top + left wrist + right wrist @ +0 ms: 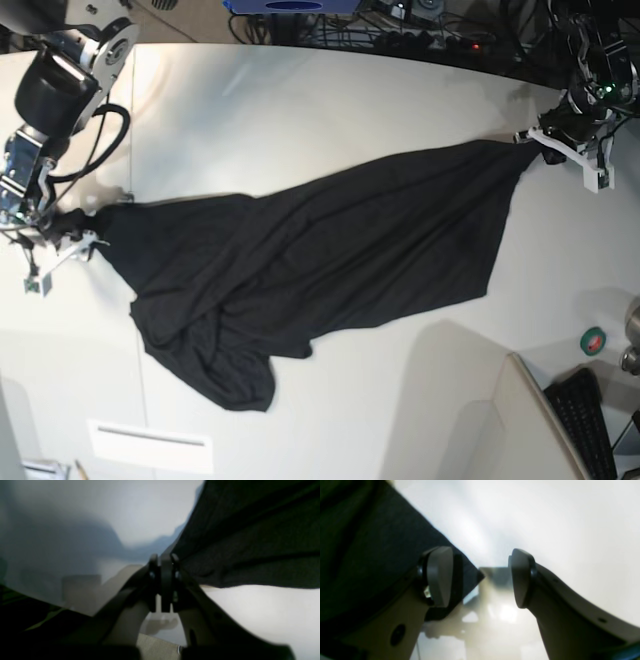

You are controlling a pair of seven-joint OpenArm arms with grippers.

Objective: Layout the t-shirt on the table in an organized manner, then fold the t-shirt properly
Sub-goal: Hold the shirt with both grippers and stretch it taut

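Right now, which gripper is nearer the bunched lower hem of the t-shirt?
Right. The right gripper sits open at the shirt's near corner, just beside the bunched hem of the t-shirt. The left gripper pinches the far corner, across the table.

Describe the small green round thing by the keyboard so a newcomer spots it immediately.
Start at the white table and follow its near right edge to the black keyboard. Just above it lies a small green ring, the only green item, well clear of the black t-shirt.
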